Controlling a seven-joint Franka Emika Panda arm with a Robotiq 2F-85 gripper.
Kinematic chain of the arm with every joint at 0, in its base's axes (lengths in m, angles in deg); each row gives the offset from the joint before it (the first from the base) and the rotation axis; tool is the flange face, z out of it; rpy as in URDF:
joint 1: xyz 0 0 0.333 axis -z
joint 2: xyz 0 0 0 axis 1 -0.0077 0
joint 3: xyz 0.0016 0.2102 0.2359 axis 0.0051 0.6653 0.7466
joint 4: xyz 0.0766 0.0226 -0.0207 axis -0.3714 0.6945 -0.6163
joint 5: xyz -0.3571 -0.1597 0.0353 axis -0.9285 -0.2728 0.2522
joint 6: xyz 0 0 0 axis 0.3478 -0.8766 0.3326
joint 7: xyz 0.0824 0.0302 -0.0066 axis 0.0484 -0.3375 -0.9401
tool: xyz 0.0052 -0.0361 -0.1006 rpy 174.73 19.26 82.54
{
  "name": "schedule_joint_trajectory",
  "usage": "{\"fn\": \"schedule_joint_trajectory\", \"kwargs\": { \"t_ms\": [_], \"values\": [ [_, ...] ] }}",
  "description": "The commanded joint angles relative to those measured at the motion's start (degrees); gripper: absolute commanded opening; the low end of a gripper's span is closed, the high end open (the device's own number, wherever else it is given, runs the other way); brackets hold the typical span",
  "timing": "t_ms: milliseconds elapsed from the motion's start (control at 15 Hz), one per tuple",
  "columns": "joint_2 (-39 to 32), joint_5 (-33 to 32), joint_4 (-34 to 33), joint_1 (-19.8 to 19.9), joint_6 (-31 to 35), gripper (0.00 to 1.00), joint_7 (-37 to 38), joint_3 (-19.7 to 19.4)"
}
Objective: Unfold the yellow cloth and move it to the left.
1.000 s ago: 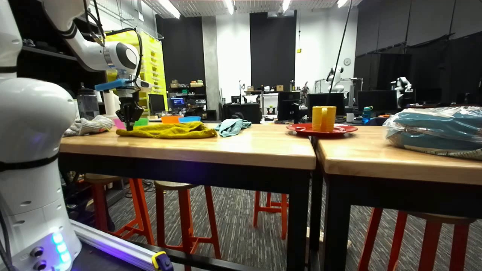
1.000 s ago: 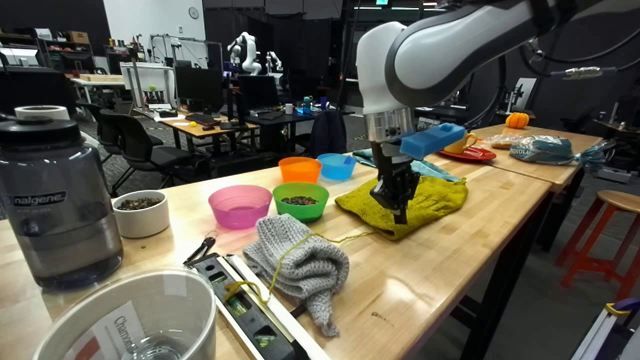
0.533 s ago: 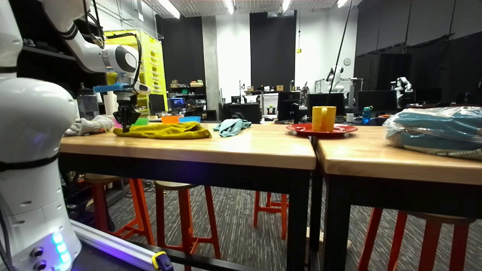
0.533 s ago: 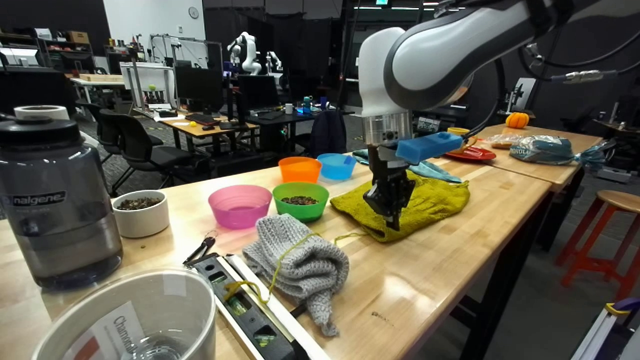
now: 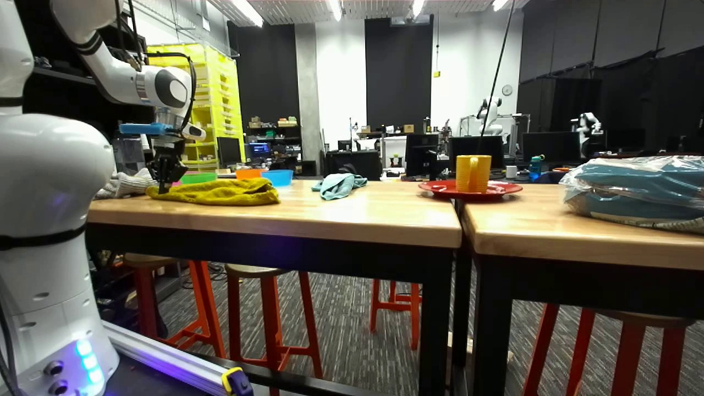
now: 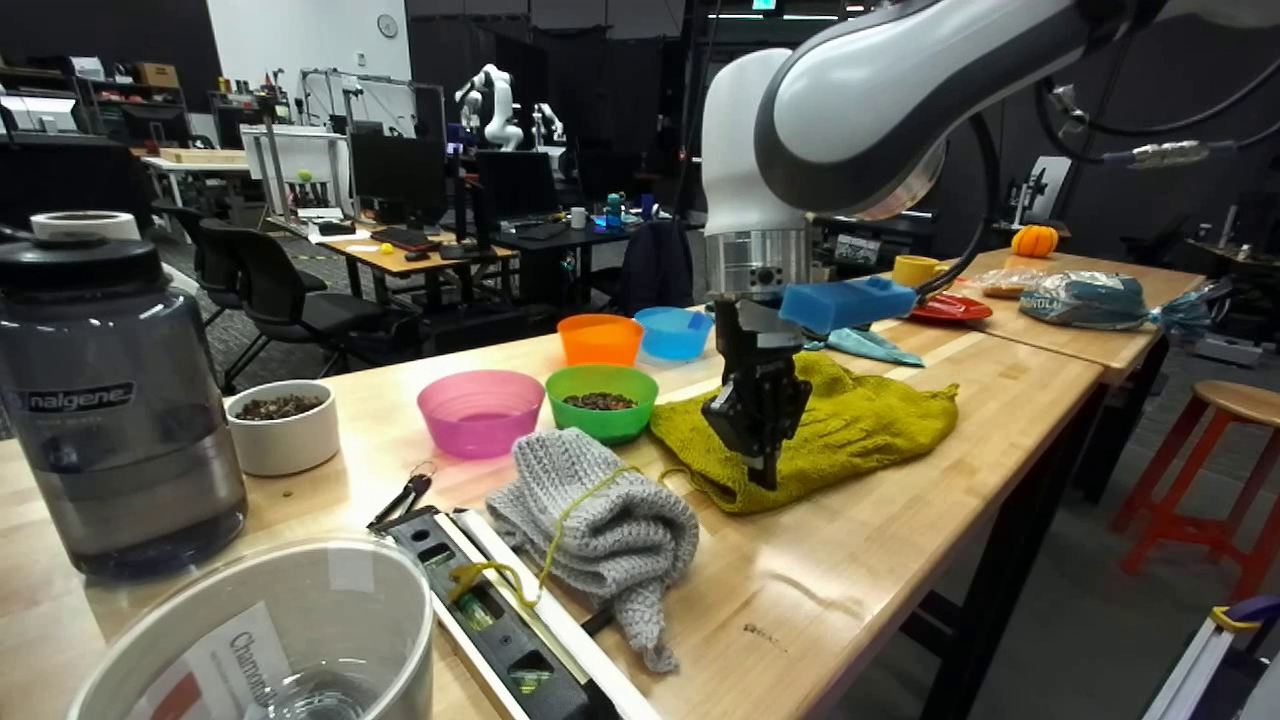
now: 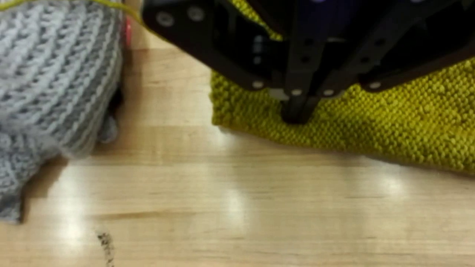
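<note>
The yellow cloth (image 5: 225, 193) lies on the wooden table, fairly flat with some wrinkles. It also shows in an exterior view (image 6: 870, 425) and in the wrist view (image 7: 408, 122). My gripper (image 6: 764, 475) points down with its fingertips together, touching the cloth near its front corner. In the wrist view the fingertips (image 7: 295, 118) press on the cloth just inside its edge. I see no fold of cloth between them. The gripper also shows in an exterior view (image 5: 163, 188) over the cloth's left end. Part of the cloth is hidden behind the gripper.
A folded grey knit cloth (image 6: 610, 515) lies close to the yellow cloth's corner, with a yellow strand across it. Pink (image 6: 480, 420), green (image 6: 602, 428), orange (image 6: 600, 342) and blue (image 6: 672, 335) bowls stand behind. A light blue cloth (image 5: 339, 186) and red plate (image 5: 434, 190) are farther along.
The gripper and the yellow cloth have moved together, leftward in an exterior view, away from the light blue cloth and closer to the grey cloth. The fingers stayed shut.
</note>
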State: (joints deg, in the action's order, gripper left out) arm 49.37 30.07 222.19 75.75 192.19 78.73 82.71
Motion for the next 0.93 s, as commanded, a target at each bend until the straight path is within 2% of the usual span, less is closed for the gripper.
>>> {"fn": "schedule_joint_trajectory", "kwargs": {
  "t_ms": [0, 333, 533, 600, 733, 867],
  "values": [
    [1.75, -2.78, 1.11, 0.23, -0.04, 0.0, 1.81, 0.39],
    [5.34, -8.26, 1.59, 1.04, -1.43, 0.0, 3.49, 0.02],
    [7.68, -8.87, 1.43, 1.19, -2.18, 0.03, 2.75, -0.01],
    [8.51, -8.75, 1.45, 1.14, -2.27, 0.26, 2.49, 0.03],
    [10.48, -8.52, 1.8, 1.16, -2.84, 0.29, 1.7, -0.07],
    [12.66, -8.24, 2.29, 1.11, -3.94, 0.4, 1.21, -0.11]
  ]
}}
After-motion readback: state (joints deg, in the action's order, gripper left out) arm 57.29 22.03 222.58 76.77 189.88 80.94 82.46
